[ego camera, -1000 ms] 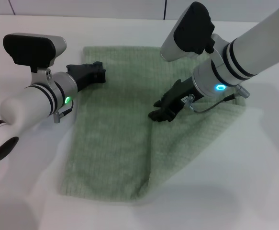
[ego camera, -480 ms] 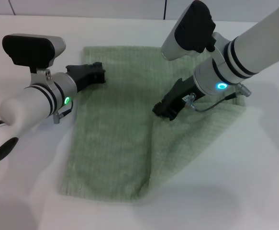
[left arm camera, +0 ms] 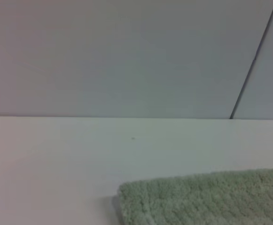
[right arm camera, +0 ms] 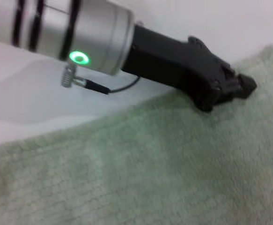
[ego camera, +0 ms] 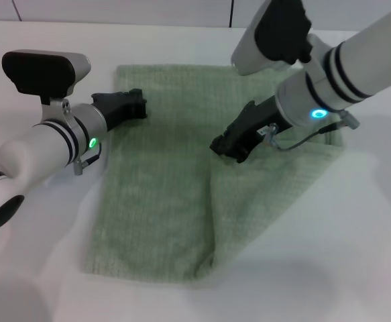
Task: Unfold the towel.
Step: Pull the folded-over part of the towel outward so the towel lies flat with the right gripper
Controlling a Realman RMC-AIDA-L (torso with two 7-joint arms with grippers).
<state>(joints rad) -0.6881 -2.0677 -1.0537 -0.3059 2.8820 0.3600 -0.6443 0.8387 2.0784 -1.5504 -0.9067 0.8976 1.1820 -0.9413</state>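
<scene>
towel (ego camera: 182, 181) flat on white table (ego camera: 356, 255), right half still folded over w/ crease down the middle. left gripper (ego camera: 136, 104) resting at towel's left edge near far corner, jaws closed, nothing held. right gripper (ego camera: 225, 146) over fold crease mid-towel; jaws closed.

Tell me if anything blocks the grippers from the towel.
Nothing visible does. The left gripper sits at the towel's left edge near the far corner, and the right gripper is over its folded middle.

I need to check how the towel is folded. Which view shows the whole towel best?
The head view: the towel lies entire on the table, its folded flap under the right gripper. The left wrist view catches only one corner; the right wrist view shows a close patch beside the left gripper.
</scene>
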